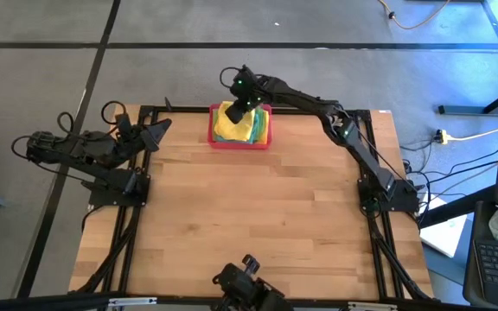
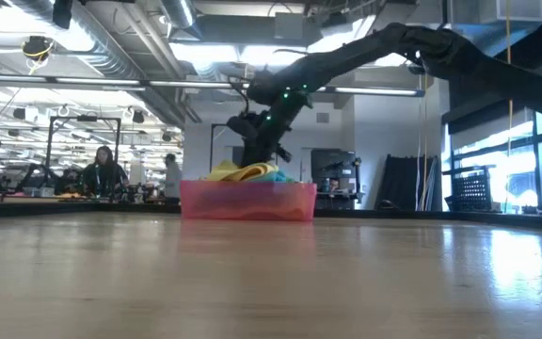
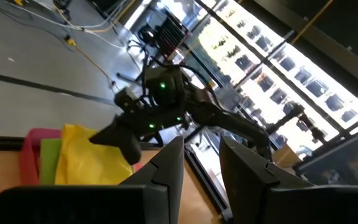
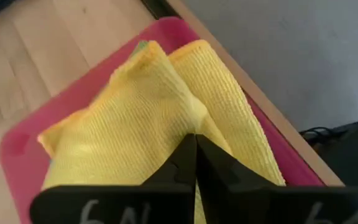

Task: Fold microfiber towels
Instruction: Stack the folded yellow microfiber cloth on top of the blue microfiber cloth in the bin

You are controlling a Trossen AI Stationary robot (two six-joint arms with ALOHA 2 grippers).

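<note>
Right arm: reaches from its base at the tabletop's (image 1: 258,216) 3 o'clock edge, stretched toward 12 o'clock, elbow high, wrist bent down over the pink tray (image 1: 217,138). Right pincer (image 4: 196,144) is above the pile in the tray, fingers pressed together and holding nothing, just over the top yellow towel (image 4: 135,118). The cloth bunches up into a fold just below the fingertips.

Left arm: folded back at the 9 o'clock edge, off to the side of the tabletop, well apart from the tray. Left pincer (image 3: 202,152) points toward the tray, fingers narrowly parted, nothing between them.

Towels: all lie heaped in the tray at the 12 o'clock edge of the tabletop. Yellow on top, a bright green towel (image 1: 251,128) showing at the pile's 9 o'clock side, a sliver of teal cloth (image 1: 228,136) at the 6 o'clock rim. From table level the pile humps above the tray wall. How many more towels lie beneath, I cannot tell.

Surroundings: bare wood between the tray and the 6 o'clock edge. A black camera mount (image 1: 247,281) sits at the 6 o'clock edge. Beyond the tabletop, people (image 2: 102,169) sit at benches far back in the room. Nothing stands between the right pincer and the pile.
</note>
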